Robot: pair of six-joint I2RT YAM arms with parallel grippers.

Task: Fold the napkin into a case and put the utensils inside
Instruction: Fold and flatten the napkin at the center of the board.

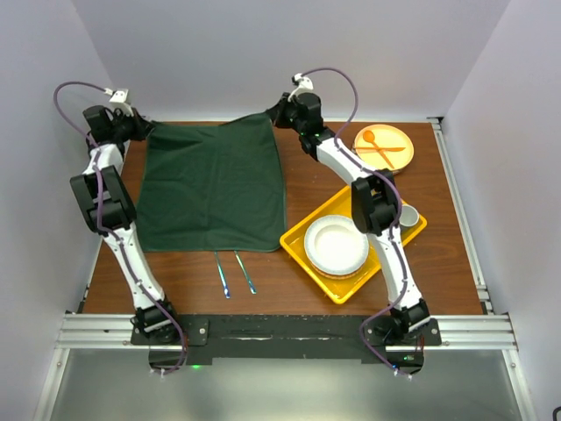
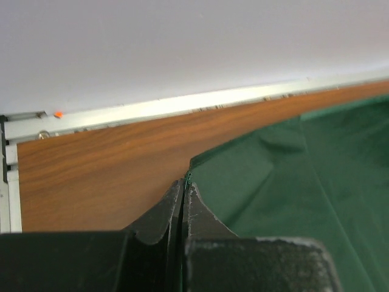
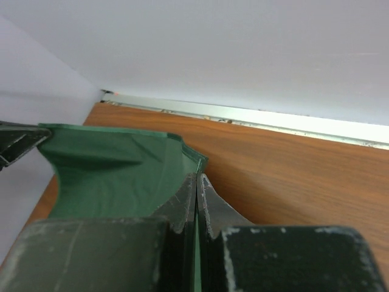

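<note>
The left end effector point(image 1: 143, 130) and the right end effector point(image 1: 279, 114), as we see them from above, each grip a far corner of the napkin point(image 1: 215, 189). Both arms reach out to the table's point(image 1: 307, 175) far edge, and the utensils point(image 1: 235, 274) lie just beside the cloth's near edge. At the left wrist, we find the jaws closed on the green corner, low over the wood. At the right wrist, the jaws likewise pinch the other corner.
</note>
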